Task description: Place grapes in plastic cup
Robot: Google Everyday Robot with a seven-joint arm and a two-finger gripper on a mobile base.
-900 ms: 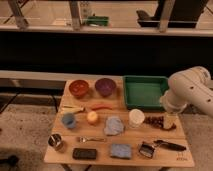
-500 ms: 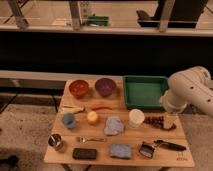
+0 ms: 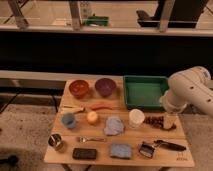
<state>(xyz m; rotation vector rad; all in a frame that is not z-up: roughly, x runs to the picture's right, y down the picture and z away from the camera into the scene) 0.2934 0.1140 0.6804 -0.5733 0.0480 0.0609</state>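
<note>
The grapes [image 3: 155,120], a small dark reddish-purple bunch, lie on the wooden table [image 3: 100,145] at its right side. A whitish plastic cup [image 3: 136,118] stands upright just left of them. My gripper [image 3: 171,121] hangs from the white arm [image 3: 192,92] at the right end of the grapes, close above the table. Its tips are partly hidden by the arm's own body.
A green tray [image 3: 145,91] sits behind the cup. A red bowl [image 3: 79,88], a purple bowl [image 3: 105,86], a red chilli [image 3: 102,106], a blue cup [image 3: 68,120], an orange fruit [image 3: 92,117], a blue cloth [image 3: 114,125], a can [image 3: 56,142], a sponge [image 3: 119,150] and a black tool [image 3: 160,146] fill the table.
</note>
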